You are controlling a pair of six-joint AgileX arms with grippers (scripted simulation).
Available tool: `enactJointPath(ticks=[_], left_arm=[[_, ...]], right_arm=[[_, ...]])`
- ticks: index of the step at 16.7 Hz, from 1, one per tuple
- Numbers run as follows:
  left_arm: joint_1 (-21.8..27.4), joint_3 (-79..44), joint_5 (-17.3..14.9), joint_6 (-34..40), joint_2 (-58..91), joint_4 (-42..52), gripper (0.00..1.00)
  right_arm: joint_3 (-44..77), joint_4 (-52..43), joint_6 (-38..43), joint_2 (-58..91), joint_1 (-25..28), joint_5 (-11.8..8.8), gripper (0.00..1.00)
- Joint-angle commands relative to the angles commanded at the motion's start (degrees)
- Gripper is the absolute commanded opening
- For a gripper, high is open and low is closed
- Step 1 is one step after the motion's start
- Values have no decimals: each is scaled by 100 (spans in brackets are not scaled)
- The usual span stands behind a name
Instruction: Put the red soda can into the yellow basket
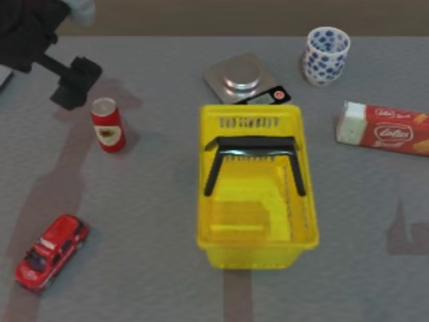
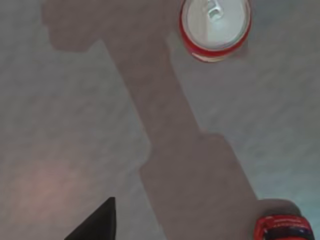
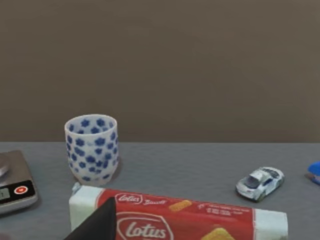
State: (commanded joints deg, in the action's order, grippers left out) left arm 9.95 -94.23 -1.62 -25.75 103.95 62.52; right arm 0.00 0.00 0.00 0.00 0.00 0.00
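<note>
My left gripper (image 1: 75, 84) hangs over the table's far left, holding nothing; I can't tell how far its jaws are spread. The red soda can (image 1: 107, 125) stands upright just beside it, toward the near side and a little right, not touching. The left wrist view looks straight down on the can (image 2: 215, 27), silver top up, so I judge I'm still lining up for a grasp. Well nearer than the claw, at the left edge, sits a red toy car (image 1: 50, 252), out of the path. Well to the claw's right is the yellow basket (image 1: 255, 253), open and empty, black handles (image 1: 253, 143) folded across its far half, so the drop likely goes in the near half. Beyond the basket sits a scale (image 1: 242, 78), then a blue-spotted cup (image 1: 326, 55) and a biscuit box (image 1: 383, 128). My right gripper isn't in the top view; its wrist view faces the cup (image 3: 91, 148), the box (image 3: 178, 221) and a small white car (image 3: 260, 183), so it's parked.
</note>
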Motion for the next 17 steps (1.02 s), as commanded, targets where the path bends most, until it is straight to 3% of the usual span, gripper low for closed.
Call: enactJointPath(ticks=[9, 17], left_arm=[[157, -3619, 113, -911, 3652, 1592, 100], [139, -3984, 123, -985, 4028, 1729, 100]], right_arm=[[0, 0, 0, 0, 0, 0, 100], [0, 0, 0, 0, 0, 0, 100]])
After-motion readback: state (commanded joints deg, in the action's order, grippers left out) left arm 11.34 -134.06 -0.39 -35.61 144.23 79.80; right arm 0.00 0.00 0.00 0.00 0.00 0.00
